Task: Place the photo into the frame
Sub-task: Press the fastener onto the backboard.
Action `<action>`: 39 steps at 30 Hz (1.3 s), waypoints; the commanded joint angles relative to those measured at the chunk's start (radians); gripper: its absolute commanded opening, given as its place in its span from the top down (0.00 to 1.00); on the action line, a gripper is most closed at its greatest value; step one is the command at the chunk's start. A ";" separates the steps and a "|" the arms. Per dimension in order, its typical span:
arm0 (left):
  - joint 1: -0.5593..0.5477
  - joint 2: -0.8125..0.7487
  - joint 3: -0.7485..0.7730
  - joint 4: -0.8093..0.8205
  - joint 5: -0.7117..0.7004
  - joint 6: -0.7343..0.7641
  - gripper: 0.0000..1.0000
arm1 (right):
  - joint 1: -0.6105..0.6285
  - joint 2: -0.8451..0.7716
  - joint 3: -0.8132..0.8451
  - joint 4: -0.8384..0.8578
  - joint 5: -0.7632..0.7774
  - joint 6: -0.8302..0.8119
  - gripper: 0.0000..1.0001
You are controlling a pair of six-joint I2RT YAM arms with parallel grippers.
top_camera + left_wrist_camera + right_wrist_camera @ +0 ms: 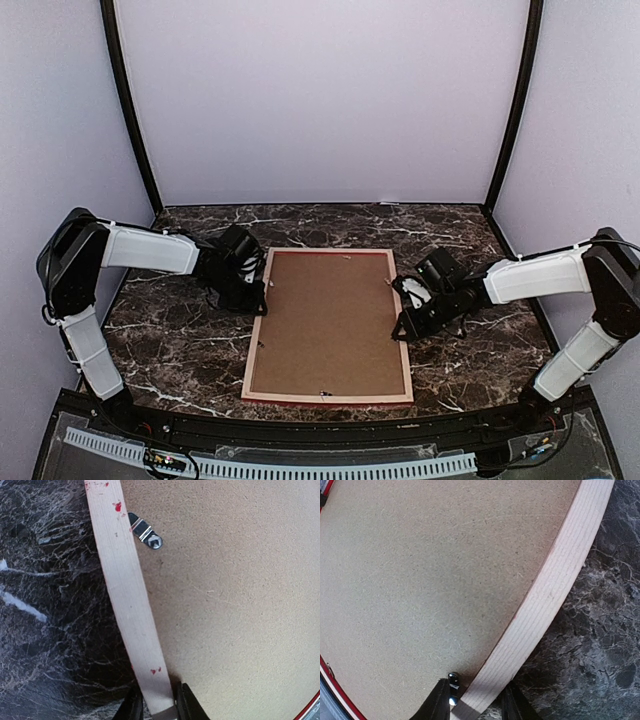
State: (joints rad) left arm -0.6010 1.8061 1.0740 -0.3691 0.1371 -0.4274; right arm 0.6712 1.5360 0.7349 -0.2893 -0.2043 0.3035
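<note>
The frame (300, 397) on the table (180, 340) is straddled at 9 o'clock by the left claw (159, 709) and at 3 o'clock by the right claw (476, 702).

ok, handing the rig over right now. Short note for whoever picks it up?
Grippers: left gripper is part open around the frame at its left rail. The right gripper straddles the right rail; a firm grip can't be confirmed.
Things: frame lies face down on the table, brown backing board seated in it, a metal clip on the board.
Done: board in place.
Left: the photo is not in view, so check it's under the board, probably secure the clips, then move the grippers away.
</note>
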 commanded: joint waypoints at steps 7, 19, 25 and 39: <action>0.009 0.051 -0.065 -0.073 -0.071 0.047 0.76 | -0.038 -0.053 0.018 0.052 0.058 -0.041 0.50; 0.009 0.031 -0.091 -0.050 -0.048 0.031 0.78 | -0.136 0.081 0.188 0.076 0.097 0.074 0.38; 0.009 0.027 -0.109 -0.034 -0.035 0.029 0.78 | -0.172 0.271 0.365 0.062 0.156 0.082 0.35; 0.009 0.034 -0.105 -0.037 -0.035 0.032 0.78 | -0.179 0.413 0.507 0.022 0.121 0.005 0.44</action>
State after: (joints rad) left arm -0.5991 1.7817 1.0256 -0.3061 0.1413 -0.4568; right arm 0.4965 1.9377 1.2125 -0.2512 -0.0750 0.3416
